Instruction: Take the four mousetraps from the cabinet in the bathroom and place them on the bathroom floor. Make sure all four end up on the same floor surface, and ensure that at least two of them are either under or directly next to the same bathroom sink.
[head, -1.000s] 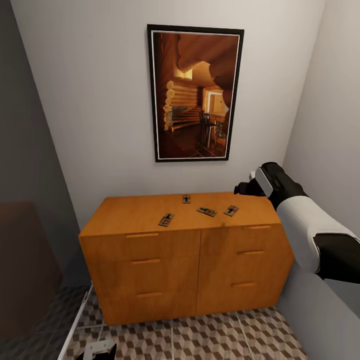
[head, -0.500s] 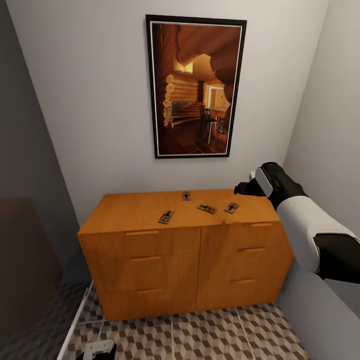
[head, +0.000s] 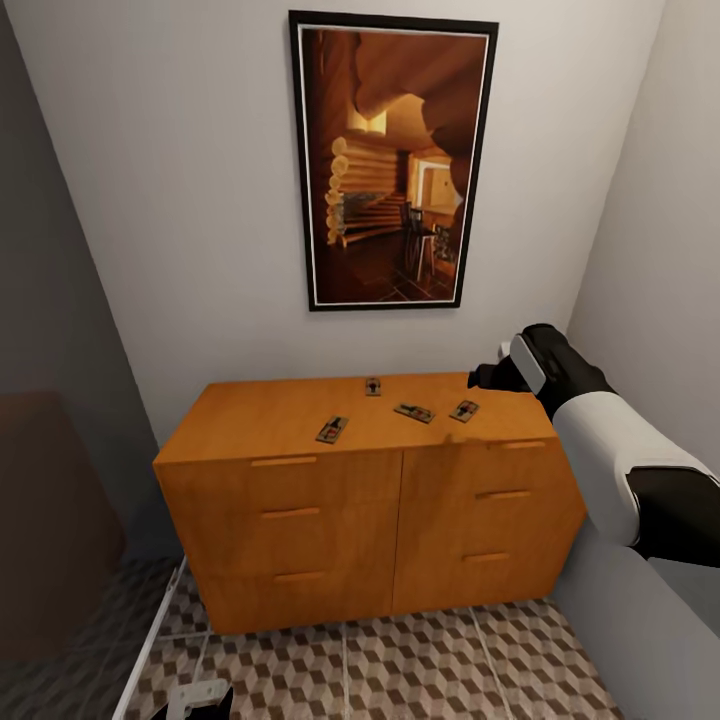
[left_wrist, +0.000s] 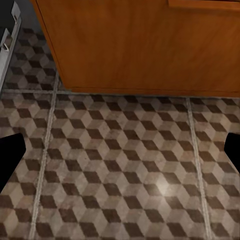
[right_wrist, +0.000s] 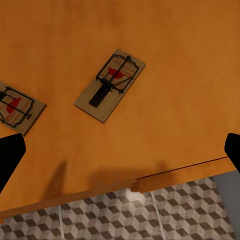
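**Four traps on the cabinet top**

The four traps lie flat on top of the cabinet (head: 300, 520), apart from each other: one (head: 332, 430) near the front edge left of centre, one (head: 373, 386) toward the wall, one (head: 414, 412) right of centre, one (head: 464, 410) furthest right. The right gripper (right_wrist: 120, 150) hangs above the cabinet's right end with its fingers spread wide, holding nothing; below it are a trap (right_wrist: 110, 84) and part of another (right_wrist: 15, 107). The left gripper (left_wrist: 120, 152), also spread and empty, is low over the floor (left_wrist: 120, 175) before the cabinet base. A framed picture (head: 390, 165) hangs on the wall above.
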